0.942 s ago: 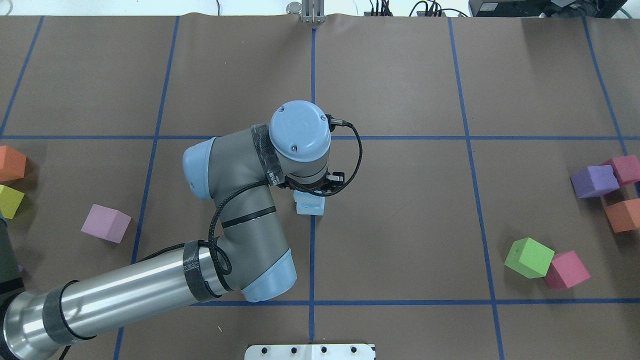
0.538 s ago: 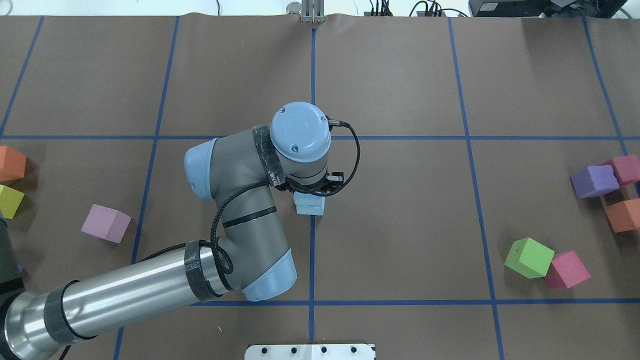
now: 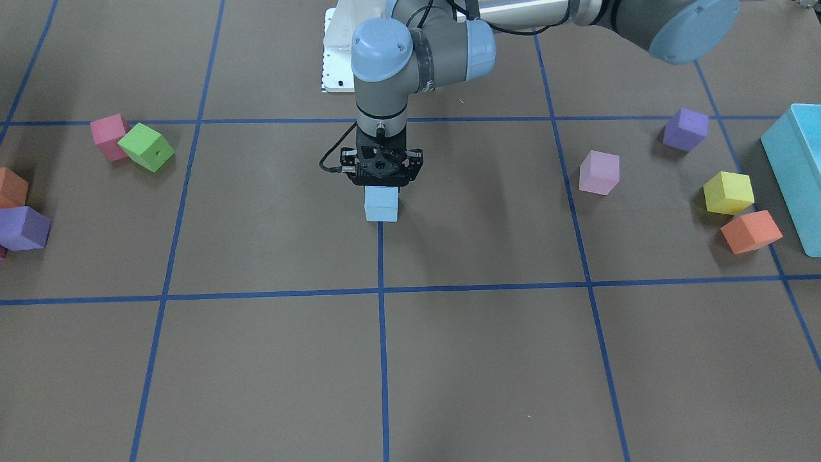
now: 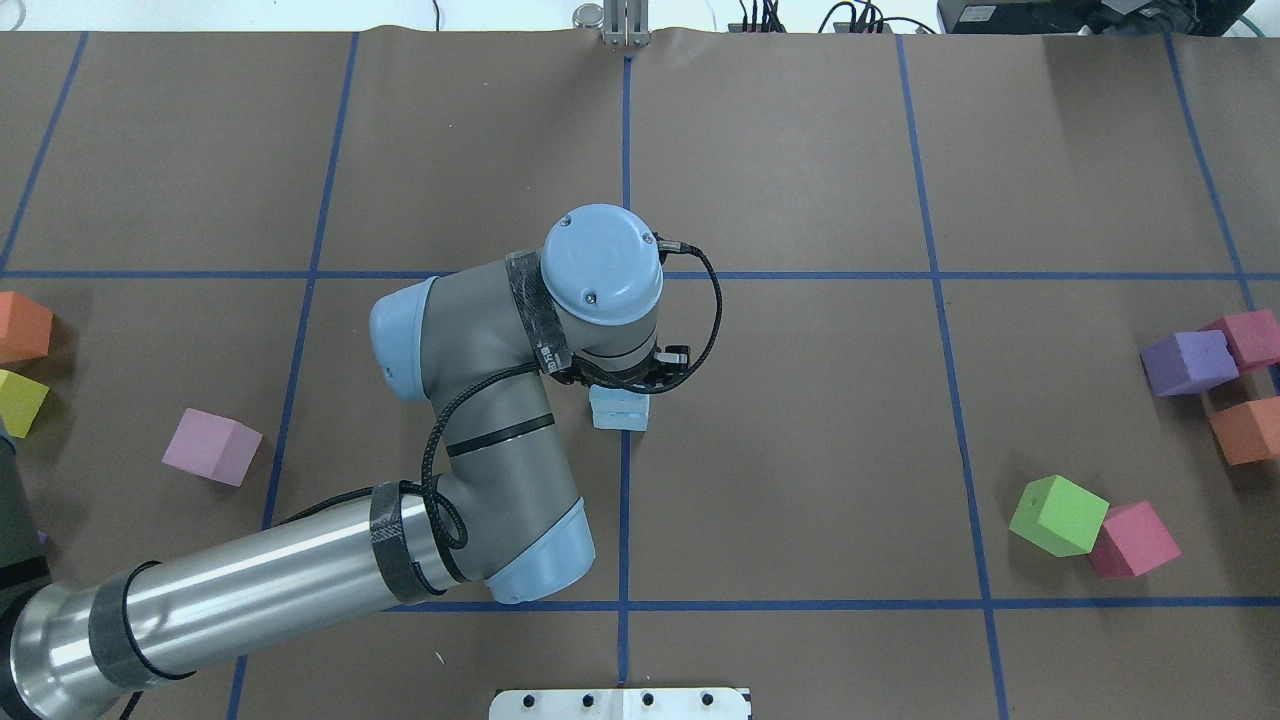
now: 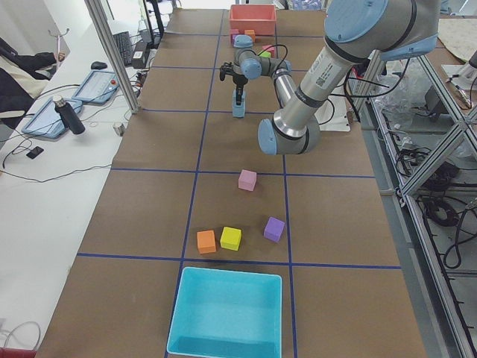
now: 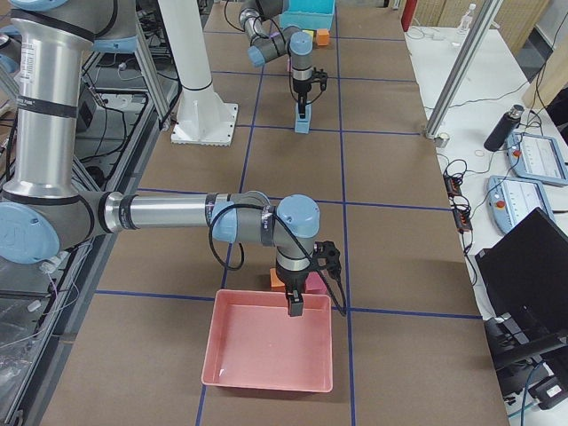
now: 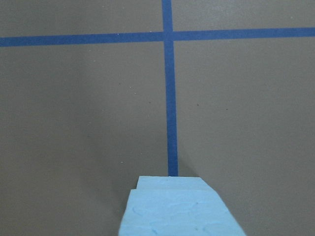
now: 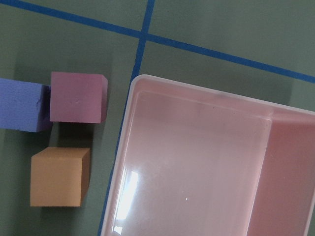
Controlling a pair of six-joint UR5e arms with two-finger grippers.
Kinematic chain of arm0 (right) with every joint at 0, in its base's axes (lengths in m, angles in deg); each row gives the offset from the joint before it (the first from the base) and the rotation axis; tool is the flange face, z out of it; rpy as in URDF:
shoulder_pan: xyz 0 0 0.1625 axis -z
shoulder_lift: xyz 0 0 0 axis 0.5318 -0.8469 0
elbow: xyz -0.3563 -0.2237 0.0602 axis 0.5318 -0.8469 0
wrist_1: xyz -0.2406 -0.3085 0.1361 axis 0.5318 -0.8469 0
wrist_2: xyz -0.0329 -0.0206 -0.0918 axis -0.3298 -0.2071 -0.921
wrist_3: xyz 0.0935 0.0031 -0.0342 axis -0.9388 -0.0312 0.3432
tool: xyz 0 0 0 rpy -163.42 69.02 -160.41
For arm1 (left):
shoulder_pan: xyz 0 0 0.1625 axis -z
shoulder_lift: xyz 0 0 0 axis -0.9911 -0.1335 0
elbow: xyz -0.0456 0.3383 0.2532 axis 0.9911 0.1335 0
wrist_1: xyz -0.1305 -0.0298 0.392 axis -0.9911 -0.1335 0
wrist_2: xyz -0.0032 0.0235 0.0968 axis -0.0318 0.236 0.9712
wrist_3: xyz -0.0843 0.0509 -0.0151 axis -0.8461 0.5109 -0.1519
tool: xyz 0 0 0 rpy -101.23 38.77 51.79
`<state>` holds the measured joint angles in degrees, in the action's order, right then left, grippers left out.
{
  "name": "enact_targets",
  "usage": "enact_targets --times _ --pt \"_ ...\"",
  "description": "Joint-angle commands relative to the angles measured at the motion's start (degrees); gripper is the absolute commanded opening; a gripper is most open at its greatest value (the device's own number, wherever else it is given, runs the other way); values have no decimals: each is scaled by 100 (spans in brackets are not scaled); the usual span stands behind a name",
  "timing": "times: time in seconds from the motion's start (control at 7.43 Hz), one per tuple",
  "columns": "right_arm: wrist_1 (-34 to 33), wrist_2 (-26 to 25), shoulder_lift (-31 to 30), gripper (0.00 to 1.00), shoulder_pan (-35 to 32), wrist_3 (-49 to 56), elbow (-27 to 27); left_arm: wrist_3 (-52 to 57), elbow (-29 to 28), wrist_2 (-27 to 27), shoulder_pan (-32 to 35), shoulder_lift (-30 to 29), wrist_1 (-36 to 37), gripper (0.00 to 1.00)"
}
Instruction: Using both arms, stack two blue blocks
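Table [image 4: 800, 150]: brown paper with a blue tape grid, and broad bare room round the centre.
Left arm [image 4: 480, 400]: reaches to mid-table, wrist upright over the stack.
Right arm [image 6: 169, 213]: at the table's end on the robot's right.
Turquoise box [image 5: 227, 313]: at the other end, well apart from the stack.
Pink tray [image 6: 257, 351]: under the right gripper [image 6: 295, 309], whose jaw state cannot be told.
Left gripper [image 3: 381, 185]: just over the stack. Its fingers are closed on the upper block, grasping it.
Loose cubes: the lilac cube [image 4: 212, 447] and green cube [image 4: 1058, 515] are nearest, both well apart.
Blue blocks [image 3: 381, 205]: stacked on the centre tape line. The lower block [image 7: 167, 182] seems to peek slightly past one edge of the upper block [image 7: 179, 216].
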<state>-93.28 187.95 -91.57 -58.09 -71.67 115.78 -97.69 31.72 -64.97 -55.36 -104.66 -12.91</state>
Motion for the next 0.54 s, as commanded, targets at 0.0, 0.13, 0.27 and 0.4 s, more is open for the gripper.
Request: enact_targets --times 0.0,0.13,0.27,0.4 --pt "0 -4 5 100 4 0 0 0 0 0 -7 -1 -1 66" --pt "0 -4 -4 100 -5 0 0 0 -9 0 -7 -1 -18 78" --pt "0 5 5 100 4 0 0 9 -35 8 -7 8 -45 97" --pt "0 5 5 100 4 0 0 0 -35 9 -7 8 -54 98"
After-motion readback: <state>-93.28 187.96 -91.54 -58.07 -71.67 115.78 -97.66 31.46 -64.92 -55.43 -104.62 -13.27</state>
